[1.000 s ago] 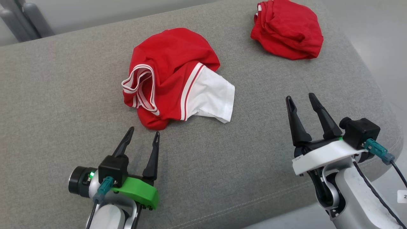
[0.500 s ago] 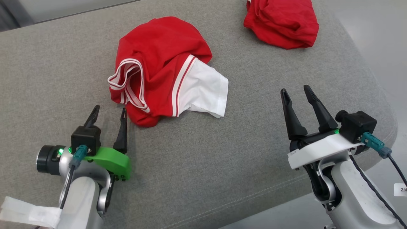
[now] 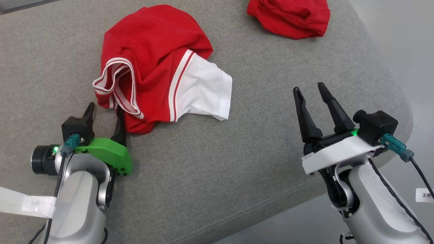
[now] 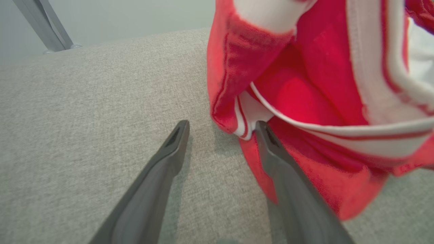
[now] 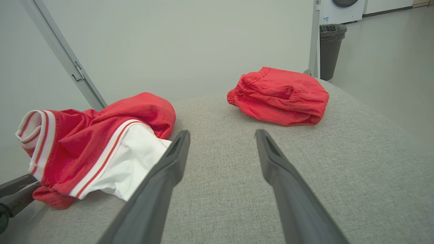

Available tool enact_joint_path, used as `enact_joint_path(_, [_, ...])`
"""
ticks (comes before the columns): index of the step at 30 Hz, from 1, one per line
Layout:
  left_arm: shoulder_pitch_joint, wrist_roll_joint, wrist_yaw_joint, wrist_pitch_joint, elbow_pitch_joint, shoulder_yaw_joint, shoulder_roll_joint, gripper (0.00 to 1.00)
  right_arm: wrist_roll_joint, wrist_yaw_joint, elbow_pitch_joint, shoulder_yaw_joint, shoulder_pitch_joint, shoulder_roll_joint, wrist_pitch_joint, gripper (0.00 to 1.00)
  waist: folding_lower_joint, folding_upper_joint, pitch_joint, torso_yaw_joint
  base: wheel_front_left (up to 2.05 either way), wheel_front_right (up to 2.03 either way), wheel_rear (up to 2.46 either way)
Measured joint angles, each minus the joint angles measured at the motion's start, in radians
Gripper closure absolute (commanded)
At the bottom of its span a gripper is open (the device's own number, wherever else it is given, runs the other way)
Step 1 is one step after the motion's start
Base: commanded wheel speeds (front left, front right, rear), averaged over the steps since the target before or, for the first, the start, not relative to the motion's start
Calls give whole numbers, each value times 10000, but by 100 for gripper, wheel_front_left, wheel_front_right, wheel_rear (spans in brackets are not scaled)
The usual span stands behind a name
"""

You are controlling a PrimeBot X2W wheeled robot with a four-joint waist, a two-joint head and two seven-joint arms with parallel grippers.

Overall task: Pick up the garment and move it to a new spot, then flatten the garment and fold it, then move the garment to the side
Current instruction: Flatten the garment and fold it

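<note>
at this moment you had, by my judgement, none of the task done. the garment (image 3: 149,61) lay crumpled in a heap on the worktop (image 3: 217,162), left of the middle and toward the far edge, neither lifted nor flattened nor folded. all of it was left for you: the lift to a new spot, the flattening, the fold and the move to the side. a second red bundle (image 3: 291,17) sat by the far right corner, well apart.

your left hand (image 3: 105,107) was spread wide and low at the heap's near left rim. in the left wrist view one finger (image 4: 271,145) touched the red hem beside the striped band and the other was over bare worktop, so it pinched nothing. your right hand (image 3: 308,86) was spread too, empty, near the right edge and well apart from the garment.
</note>
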Motion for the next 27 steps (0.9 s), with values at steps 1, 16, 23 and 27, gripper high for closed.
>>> enact_joint_path(1, [-70, -29, -13, 0, 104, 10, 0, 0, -4, 2, 29, 0, -6, 8, 0, 0, 0, 0, 37, -34, 0, 0, 0])
enact_joint_path(16, [-1004, -48, -836, -186, 556, -648, -163, 100, -13, 33, 368, -102, -35, 98, -2, 0, 0, 0, 42, 38, 0, 0, 0])
enact_joint_path(23, [-1298, -21, -1223, 472, 639, -1216, -209, 100, -81, 84, 474, -138, -35, 105, -4, 0, 0, 0, -166, 284, 0, 0, 0])
enact_joint_path(27, [-1778, -309, -1335, 1237, 470, -1605, -267, 100, -84, 96, 560, -132, -35, 140, -4, 0, 0, 0, -342, 390, 0, 0, 0])
